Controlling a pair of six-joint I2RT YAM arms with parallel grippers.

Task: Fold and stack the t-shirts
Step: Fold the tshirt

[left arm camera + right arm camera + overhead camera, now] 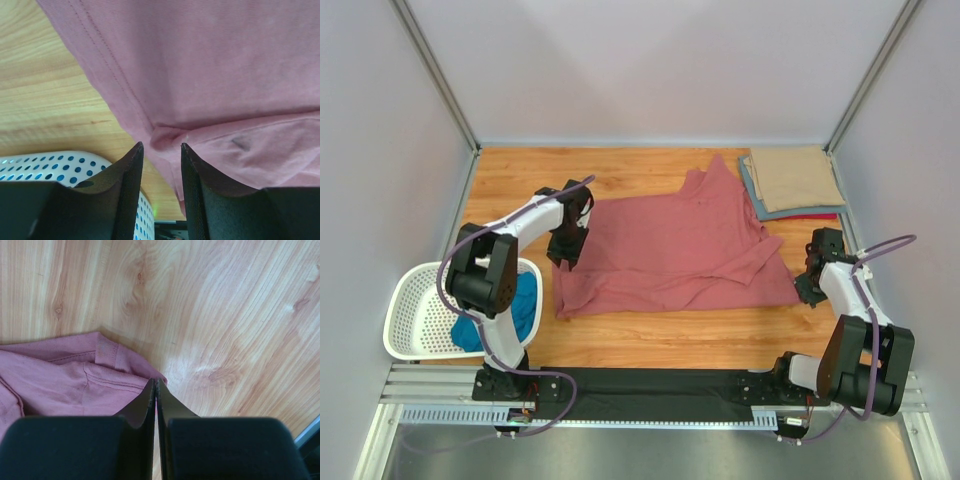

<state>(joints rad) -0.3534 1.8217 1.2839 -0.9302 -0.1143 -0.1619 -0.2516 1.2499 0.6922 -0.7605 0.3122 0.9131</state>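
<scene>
Your left gripper (160, 146) has its fingers spread, with nothing between them. Its tips hang just short of a folded, stitched corner of the dusty rose t-shirt (670, 250). From above, this gripper sits at the shirt's left edge, tips pointing down at the cloth.

Your right gripper (156, 381) has its fingers pressed flat together. The shirt's near right corner, hem and all, lies right at the tips. You cannot tell from the wrist view whether any cloth is caught between them.

The rose t-shirt is spread across the middle of the wooden table (520, 175), mostly flat. One sleeve or flap is folded over on its right side, and a peak of cloth points toward the far edge.

At the far right corner you have a stack of folded shirts. The tan t-shirt (795, 177) is on top, the grey-blue t-shirt (753, 192) shows beneath it, and the red t-shirt (815, 216) peeks out at the near edge.

Left of your left arm, the white perforated basket (415, 310) sits at the table's near left corner. The teal t-shirt (525, 305) is bunched inside it.
</scene>
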